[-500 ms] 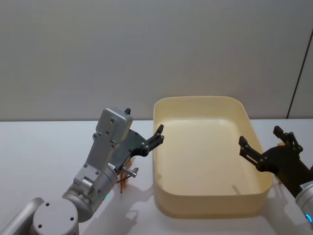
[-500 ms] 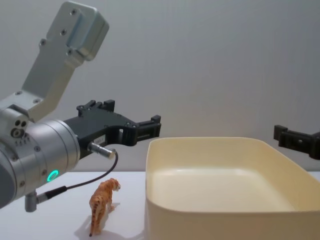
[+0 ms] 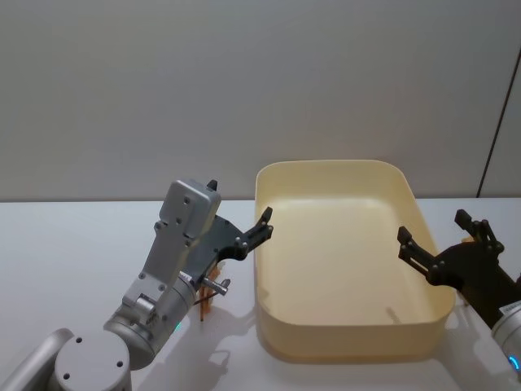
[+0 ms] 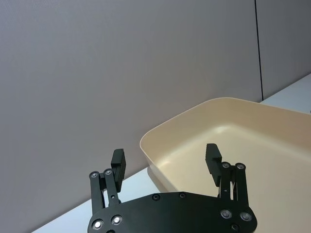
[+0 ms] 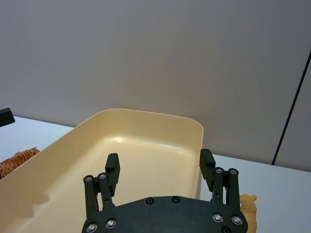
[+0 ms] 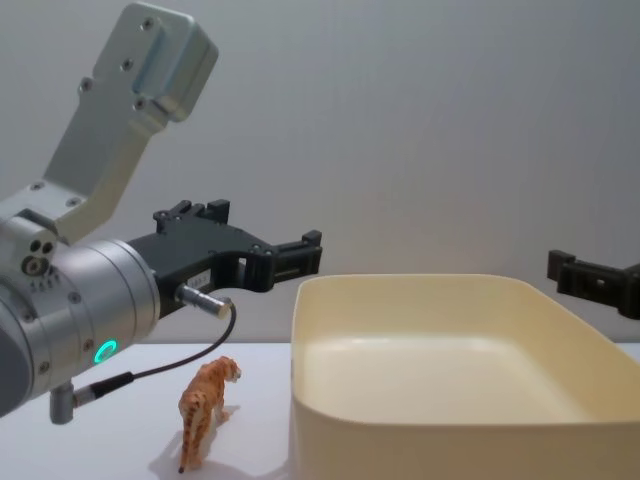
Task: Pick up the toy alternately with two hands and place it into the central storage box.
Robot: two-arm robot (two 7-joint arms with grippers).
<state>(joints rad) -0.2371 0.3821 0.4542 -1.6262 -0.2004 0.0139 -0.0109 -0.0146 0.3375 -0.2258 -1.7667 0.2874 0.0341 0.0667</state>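
Cream box (image 3: 350,346), empty: I judge no toy placed yet, first pick pending. Tiger (image 6: 207,408) stands on the worktop (image 6: 120,455) just beside the box's left wall, below my left gripper (image 4: 165,154), which hovers with fingers apart and holds nothing. Next move calls for lowering it onto the tiger. My right gripper (image 5: 159,159), also spread and empty, hangs by the box's right wall.
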